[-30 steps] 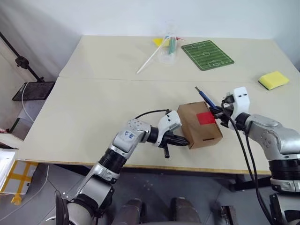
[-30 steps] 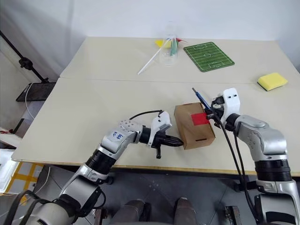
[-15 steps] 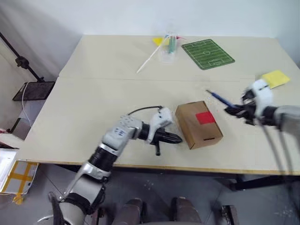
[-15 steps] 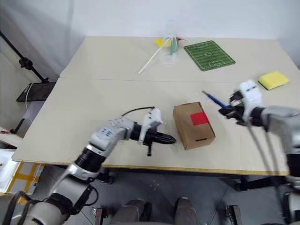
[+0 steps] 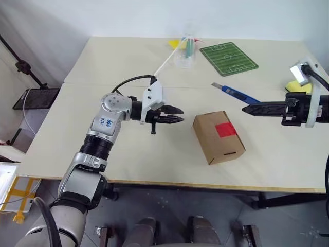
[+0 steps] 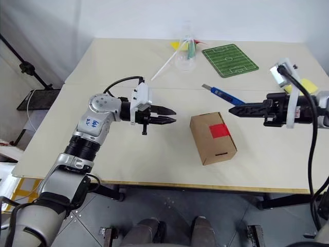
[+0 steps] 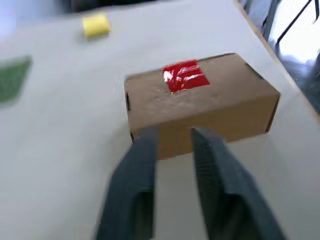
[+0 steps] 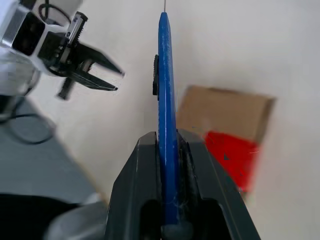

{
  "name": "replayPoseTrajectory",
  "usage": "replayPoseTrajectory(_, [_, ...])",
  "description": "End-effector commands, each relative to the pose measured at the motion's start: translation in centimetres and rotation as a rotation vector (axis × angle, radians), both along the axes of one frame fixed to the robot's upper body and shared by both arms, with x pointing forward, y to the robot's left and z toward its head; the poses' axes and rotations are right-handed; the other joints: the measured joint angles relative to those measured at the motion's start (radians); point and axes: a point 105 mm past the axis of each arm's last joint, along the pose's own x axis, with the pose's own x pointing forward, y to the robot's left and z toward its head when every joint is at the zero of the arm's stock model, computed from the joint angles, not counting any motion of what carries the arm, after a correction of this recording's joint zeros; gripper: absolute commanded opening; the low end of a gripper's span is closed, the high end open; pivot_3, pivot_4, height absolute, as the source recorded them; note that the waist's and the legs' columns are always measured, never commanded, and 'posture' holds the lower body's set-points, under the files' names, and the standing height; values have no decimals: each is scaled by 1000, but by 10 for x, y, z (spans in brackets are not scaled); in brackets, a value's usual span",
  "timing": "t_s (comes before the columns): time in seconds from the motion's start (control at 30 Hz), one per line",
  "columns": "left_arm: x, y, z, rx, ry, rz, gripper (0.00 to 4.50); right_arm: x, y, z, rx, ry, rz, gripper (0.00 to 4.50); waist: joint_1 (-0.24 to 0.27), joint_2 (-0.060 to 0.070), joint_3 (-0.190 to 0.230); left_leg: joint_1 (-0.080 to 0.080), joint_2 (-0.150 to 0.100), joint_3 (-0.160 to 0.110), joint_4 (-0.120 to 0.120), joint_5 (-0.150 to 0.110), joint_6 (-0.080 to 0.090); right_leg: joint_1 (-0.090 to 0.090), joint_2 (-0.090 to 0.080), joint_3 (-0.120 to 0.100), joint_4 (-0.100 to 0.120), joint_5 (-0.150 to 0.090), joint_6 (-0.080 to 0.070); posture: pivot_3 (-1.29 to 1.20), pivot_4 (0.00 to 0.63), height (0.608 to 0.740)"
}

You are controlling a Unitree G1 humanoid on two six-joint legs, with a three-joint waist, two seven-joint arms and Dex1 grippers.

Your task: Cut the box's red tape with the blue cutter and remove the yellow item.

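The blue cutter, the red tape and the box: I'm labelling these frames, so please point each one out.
blue cutter point(image 6: 224, 94): right eye view, middle of its blue body.
red tape point(image 5: 225, 129): left eye view, centre of the patch.
box point(image 5: 208, 135): left eye view, bare cardboard on its top face.

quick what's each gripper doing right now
Left gripper: open, holding nothing, clear of the box.
Right gripper: shut on the blue cutter, raised above the table.

Far-edge clutter sitting on the table point(image 5: 103, 128)
Green pitch mat point(image 5: 227, 59) lying beside the clear cup point(image 5: 184, 57) — yellow sponge point(image 6: 308, 84) resting far right.
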Motion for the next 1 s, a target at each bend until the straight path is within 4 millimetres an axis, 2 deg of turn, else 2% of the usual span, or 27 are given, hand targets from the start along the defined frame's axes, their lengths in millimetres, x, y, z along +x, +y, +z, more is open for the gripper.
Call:
replayPoseTrajectory(0.03, [-12,-1,15,-12,-280,-95,2267,-13,9,5,51,60,73,169,0,0,0,0,0,0,0,0,0,0,-3,0,0,0,0,0,150,740])
replayPoseTrajectory(0.23, [-23,-14,33,-72,-402,-160,3950,-14,24,-8,94,135,54,169,-2,-2,1,-1,-1,-1,1,0,2,1,-5,-1,-1,0,0,0,150,740])
replayPoseTrajectory(0.43, [-16,-29,31,-51,-397,-138,3950,-8,41,-28,60,170,50,169,-4,-2,1,-1,-1,0,1,0,3,2,-5,-2,-1,1,1,0,150,740])
replayPoseTrajectory(0.63, [-15,-37,16,22,-412,-154,3950,-2,51,-26,72,151,58,169,-5,-2,1,-1,-1,0,1,1,3,2,-4,-3,-1,1,1,0,150,740])
replayPoseTrajectory(1.0, [-12,-42,9,47,-431,-149,3950,-5,60,-31,66,157,98,169,-4,-2,1,-1,-1,0,1,0,4,2,-4,-3,-1,1,1,0,150,740])
